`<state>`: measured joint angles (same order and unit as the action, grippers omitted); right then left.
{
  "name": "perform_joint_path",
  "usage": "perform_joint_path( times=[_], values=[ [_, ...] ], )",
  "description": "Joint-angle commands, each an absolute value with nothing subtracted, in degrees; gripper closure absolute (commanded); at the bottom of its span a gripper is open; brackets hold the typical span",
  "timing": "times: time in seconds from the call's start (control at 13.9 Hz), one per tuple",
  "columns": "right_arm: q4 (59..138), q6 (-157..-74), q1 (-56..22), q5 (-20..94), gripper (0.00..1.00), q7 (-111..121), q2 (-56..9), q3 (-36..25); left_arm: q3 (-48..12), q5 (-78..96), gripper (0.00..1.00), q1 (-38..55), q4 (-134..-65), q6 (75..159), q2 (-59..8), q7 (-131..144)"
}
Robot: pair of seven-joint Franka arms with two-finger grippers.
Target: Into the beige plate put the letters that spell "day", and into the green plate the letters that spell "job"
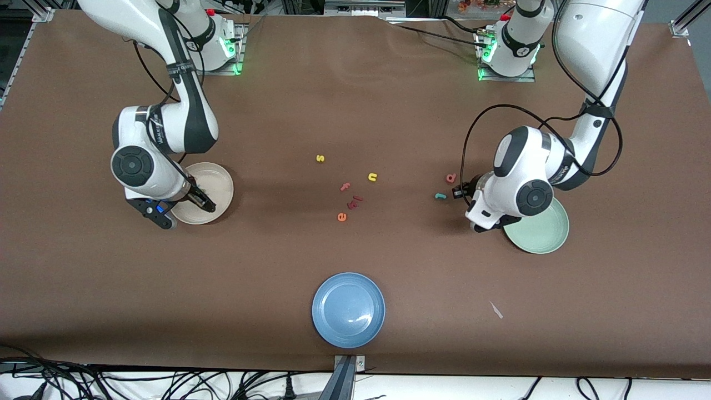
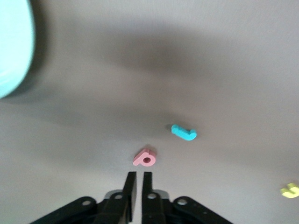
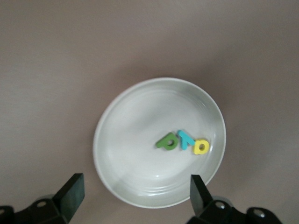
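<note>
The beige plate holds the green "d", teal "y" and yellow "a" close together. My right gripper hangs open well above this plate's rim, holding nothing. The pinkish-red "b" and teal "j" lie on the table beside the green plate. My left gripper is well above the table near them, shut with only a thin slit and nothing between its fingers. The "b" lies just past its tips.
Loose letters lie mid-table: a yellow "s", a yellow "n", a pink "f", another pink piece and an orange "e". A blue plate stands near the front edge. The left arm covers part of the green plate.
</note>
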<state>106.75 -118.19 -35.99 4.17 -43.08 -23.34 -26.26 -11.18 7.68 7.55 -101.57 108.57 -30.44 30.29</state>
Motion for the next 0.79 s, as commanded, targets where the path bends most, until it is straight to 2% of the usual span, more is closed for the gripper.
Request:
perform_joint_path(
  times=[0.0, 0.22, 0.29, 0.5, 0.72],
  values=[
    [103.98, -116.54, -36.03, 4.57, 0.00, -38.69, -23.12, -25.84, -10.99, 8.70, 0.36, 9.05, -103.35, 110.03, -31.55, 27.86],
    [103.71, -116.28, -36.39, 4.48, 0.00, -37.62, -23.20, -23.13, -10.99, 8.44, 0.35, 11.16, -108.27, 115.38, -31.46, 27.77],
    [103.71, -116.19, -36.30, 4.40, 0.00, -37.18, -23.12, -23.03, -10.99, 8.18, 0.33, 11.25, -109.33, 116.88, -31.38, 27.77],
    [103.36, -116.19, -36.39, 4.57, 0.00, -33.85, -23.03, -22.33, -10.99, 7.39, 0.15, 11.25, -110.56, 117.33, -31.29, 26.64],
    [101.52, -113.13, -36.39, 4.66, 0.00, -32.26, -22.06, -20.83, -10.99, 7.38, 0.15, 11.86, -112.93, 119.95, -31.20, 26.54]
  ],
)
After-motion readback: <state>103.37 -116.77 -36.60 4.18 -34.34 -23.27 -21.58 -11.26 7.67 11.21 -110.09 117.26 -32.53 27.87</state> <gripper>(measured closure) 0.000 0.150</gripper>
